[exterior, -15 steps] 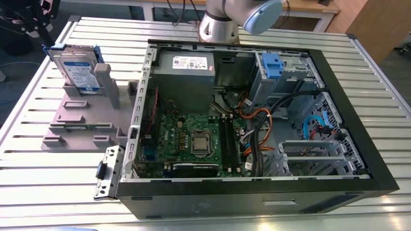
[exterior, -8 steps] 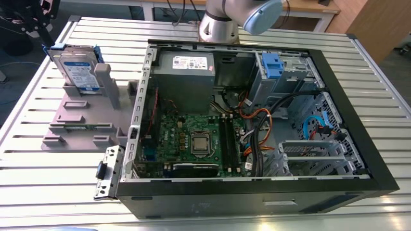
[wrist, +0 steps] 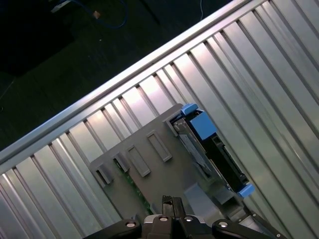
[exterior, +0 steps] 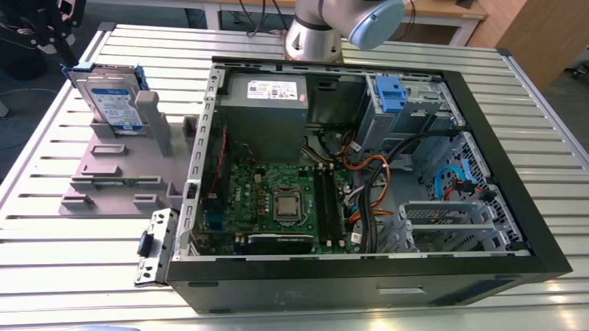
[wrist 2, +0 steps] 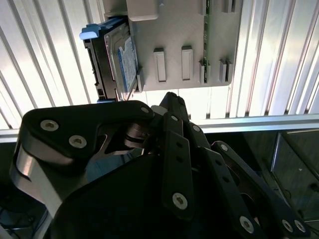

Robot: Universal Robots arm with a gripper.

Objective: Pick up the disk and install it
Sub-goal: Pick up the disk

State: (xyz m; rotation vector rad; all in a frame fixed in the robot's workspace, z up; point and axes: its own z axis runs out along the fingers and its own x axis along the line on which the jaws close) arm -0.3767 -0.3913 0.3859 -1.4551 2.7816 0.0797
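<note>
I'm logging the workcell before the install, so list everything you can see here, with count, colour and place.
disk: 1, silver with a blue bracket, upright in the holder, on the exterior view's left
holder: 1, grey, on the table beside the case
computer case: 1, black, open, mid-table
motherboard: 1, green, inside the case
power supply box: 1, grey, inside the case, far side
blue clip: 1, blue, in the case's drive bay
metal bracket: 1, silver, on the table by the case's near corner
table: 1, silver, slatted
arm: 1, grey and blue, behind the case
gripper: 1, black, above the holder, apart from the disk
</note>
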